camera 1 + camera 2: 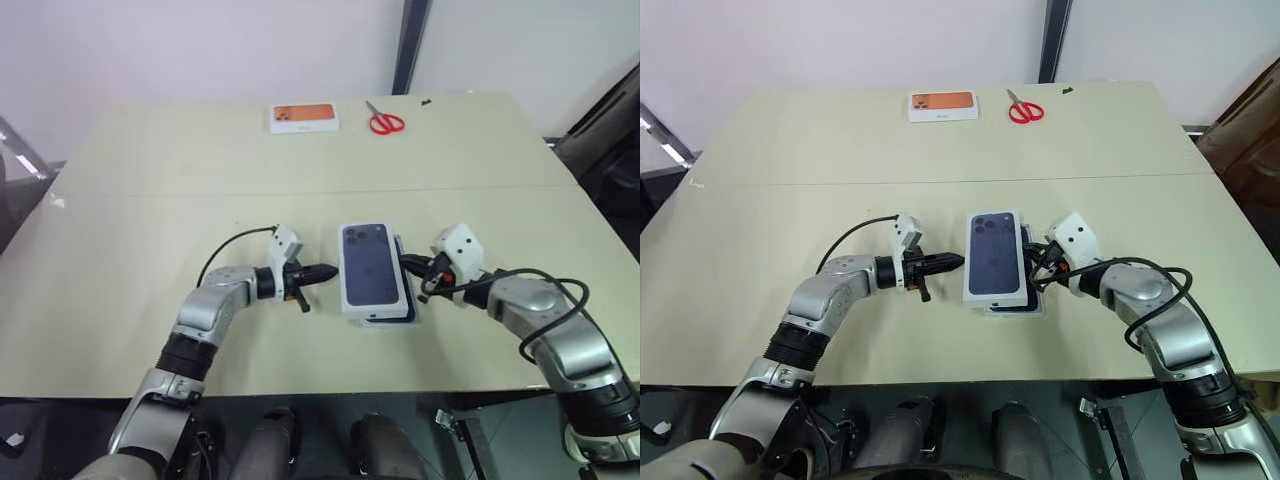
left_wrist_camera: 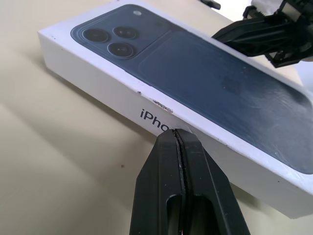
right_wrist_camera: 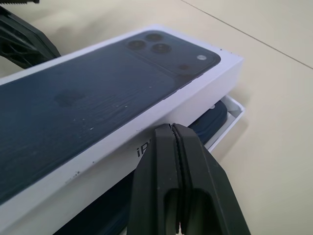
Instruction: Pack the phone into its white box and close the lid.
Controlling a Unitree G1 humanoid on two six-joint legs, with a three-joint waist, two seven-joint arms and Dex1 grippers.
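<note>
Closed left jaws nearly touch the lid's lettered side. Right jaws, also pressed together, meet the opposite side, where the phone in the white box peeks out beneath. From overhead, the lid sits skewed on the box base; push evenly from both sides to square it.

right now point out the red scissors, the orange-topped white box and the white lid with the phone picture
red scissors (image 1: pixel 385 121), left eye view, handles
orange-topped white box (image 1: pixel 304 117), left eye view, top face
white lid with phone picture (image 1: pixel 374 268), left eye view, printed top
</note>
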